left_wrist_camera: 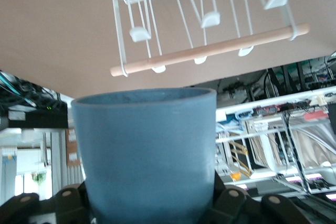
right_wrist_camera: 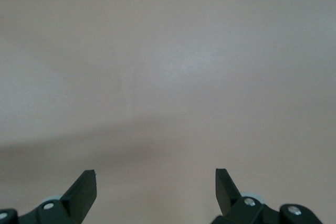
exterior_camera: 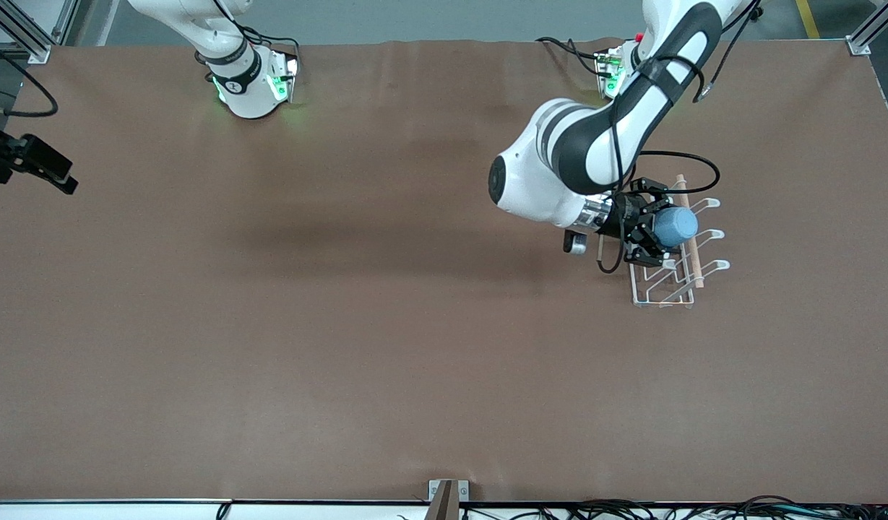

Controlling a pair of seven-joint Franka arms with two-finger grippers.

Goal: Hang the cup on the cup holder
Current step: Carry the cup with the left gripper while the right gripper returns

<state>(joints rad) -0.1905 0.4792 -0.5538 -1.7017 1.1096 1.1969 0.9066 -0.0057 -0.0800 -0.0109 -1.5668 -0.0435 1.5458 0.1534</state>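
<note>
My left gripper (exterior_camera: 662, 231) is shut on the light blue cup (exterior_camera: 678, 225) and holds it upside down in the air over the white wire cup holder (exterior_camera: 664, 292). In the left wrist view the cup (left_wrist_camera: 147, 150) fills the foreground with the black fingers (left_wrist_camera: 231, 203) at its narrower end. Its rim faces the cup holder's prongs (left_wrist_camera: 210, 19) and wooden rod (left_wrist_camera: 210, 51). No prong touches the cup. My right gripper (right_wrist_camera: 156, 182) is open over bare table, nothing between its fingers. It shows at the right arm's end of the table (exterior_camera: 57, 177), moving.
The brown table (exterior_camera: 342, 325) carries only the cup holder, which stands toward the left arm's end. Both arm bases (exterior_camera: 248, 83) stand along the edge farthest from the front camera. Cables run along the table's near edge (exterior_camera: 631, 509).
</note>
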